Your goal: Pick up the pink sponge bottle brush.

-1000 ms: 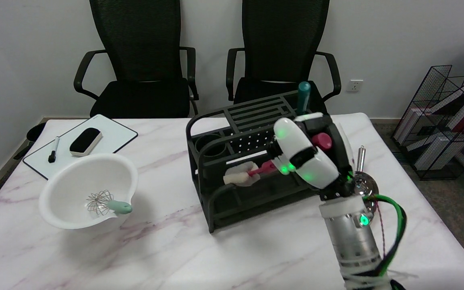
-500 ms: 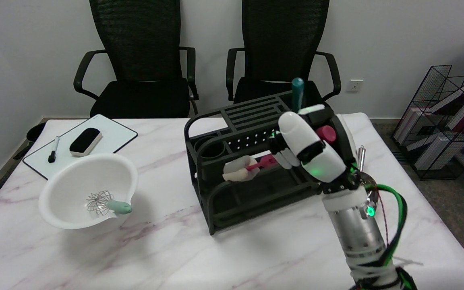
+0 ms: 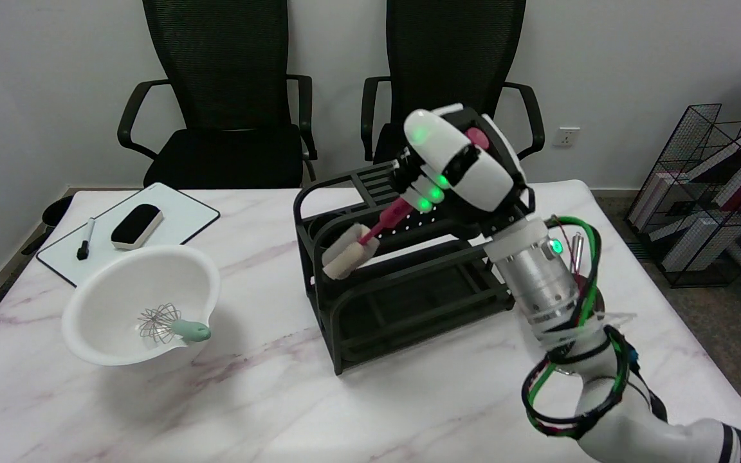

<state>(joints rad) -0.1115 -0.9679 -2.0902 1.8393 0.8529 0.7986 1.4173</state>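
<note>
A white marble-look table (image 3: 267, 411) with pinkish veins fills the room's near side. Behind it stand two black mesh chairs (image 3: 219, 96) against a pale wall, and a wire rack of books (image 3: 718, 193) sits on the floor to the right. At the table's far left lies a small whiteboard (image 3: 181, 215) with an eraser (image 3: 137, 226) and a marker (image 3: 86, 238) on it. Just in front of that sits a white bowl (image 3: 107, 289) with a little whisk (image 3: 168, 325) inside. A black rack (image 3: 402, 296) stands mid-table.

The right hand (image 3: 457, 170) is raised over the rack's back edge, palm turned away, green lights glowing on it. Its fingers (image 3: 419, 193) are closed around the pink handle of the brush (image 3: 361, 244), holding it. The brush slants down and to the left from the fingers, its pale sponge head hanging over the rack's left end; whether the head touches the frame I cannot tell. Something metal (image 3: 577, 247) shows on the table just behind the arm.
</note>
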